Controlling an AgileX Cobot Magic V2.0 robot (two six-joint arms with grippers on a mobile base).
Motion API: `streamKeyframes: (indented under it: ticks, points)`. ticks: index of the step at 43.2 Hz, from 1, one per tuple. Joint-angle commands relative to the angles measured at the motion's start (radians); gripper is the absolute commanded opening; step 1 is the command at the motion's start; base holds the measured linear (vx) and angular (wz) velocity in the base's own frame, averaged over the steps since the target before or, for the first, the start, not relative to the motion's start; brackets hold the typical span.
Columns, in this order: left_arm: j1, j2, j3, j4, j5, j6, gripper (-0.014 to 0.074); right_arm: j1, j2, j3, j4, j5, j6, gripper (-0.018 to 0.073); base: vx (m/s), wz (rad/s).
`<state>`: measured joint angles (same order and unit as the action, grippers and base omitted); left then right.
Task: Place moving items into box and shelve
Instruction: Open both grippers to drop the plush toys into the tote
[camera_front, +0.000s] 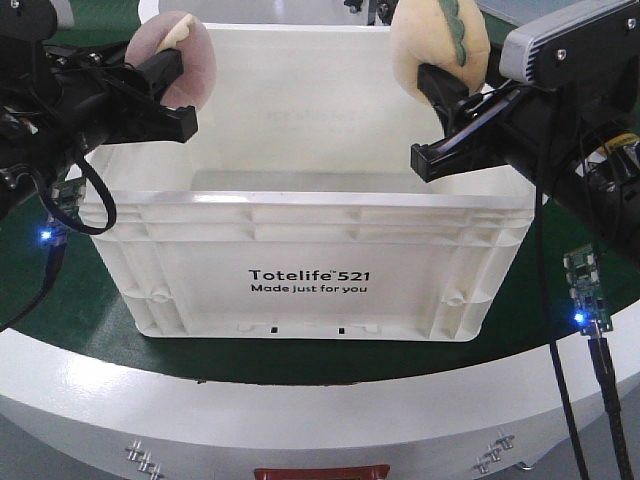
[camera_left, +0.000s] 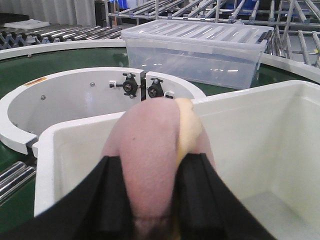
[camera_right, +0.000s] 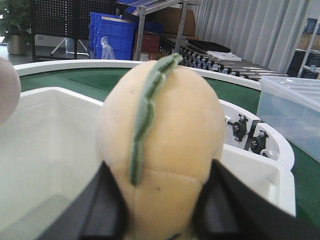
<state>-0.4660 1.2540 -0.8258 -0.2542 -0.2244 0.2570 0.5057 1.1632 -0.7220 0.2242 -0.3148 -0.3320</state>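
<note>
A green conveyor surface (camera_front: 90, 310) with a broad white curved border (camera_front: 100, 380) carries everything in the front view. On it stands the white crate (camera_front: 300, 250), open at the top, with a ribbed rim and the black print "Totelife 521 Made just for you" on its near wall. The left wrist view looks across the crate's pale walls (camera_left: 260, 130), and the right wrist view shows its inside (camera_right: 45, 130) spreading off to the left.

Beyond the crate, a clear lidded bin (camera_left: 200, 50) sits on the green belt; it also shows at the right edge of the right wrist view (camera_right: 295, 110). Stacked blue bins (camera_right: 117, 32) stand far back by a metal rack.

The left gripper (camera_front: 183, 95) reaches in from the left at rim height, and its black fingers (camera_left: 110, 195) are clamped on the pinkish-brown plush toy (camera_front: 185, 55). The toy hangs in the air over the crate's left side, bulging out between the pads (camera_left: 150, 135). The right gripper (camera_front: 428, 118) comes in from the right, closed around the yellow-orange plush toy (camera_front: 430, 40), which is held over the crate's right side, above the rim. In the right wrist view this toy (camera_right: 170, 130) fills the middle of the frame between the fingers, and the pinkish toy peeks in at the left edge.

A green leaf (camera_right: 145, 110) runs down the top of the yellow toy. A small circuit board with a blue light (camera_front: 583, 290) hangs on the cable below the right arm, and another blue light (camera_front: 45, 236) glows below the left arm.
</note>
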Motion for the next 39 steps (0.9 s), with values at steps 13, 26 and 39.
streamKeyframes:
  ticks: [13, 26, 39]
  points:
    - [-0.005, -0.023, -0.028, 0.002, -0.092, -0.005, 0.0535, -0.004, -0.02, -0.03, 0.034, -0.085, 0.004, 0.0715, 0.0, 0.0]
    - [0.03, -0.033, -0.028, -0.002, -0.098, 0.04, 0.0533, -0.004, -0.02, -0.03, 0.065, -0.09, -0.085, 0.0678, 0.0, 0.0]
    - [0.26, -0.116, -0.028, -0.087, 0.092, 0.043, 0.0533, -0.186, -0.025, -0.031, 0.37, -0.02, -0.297, 0.0615, 0.0, 0.0]
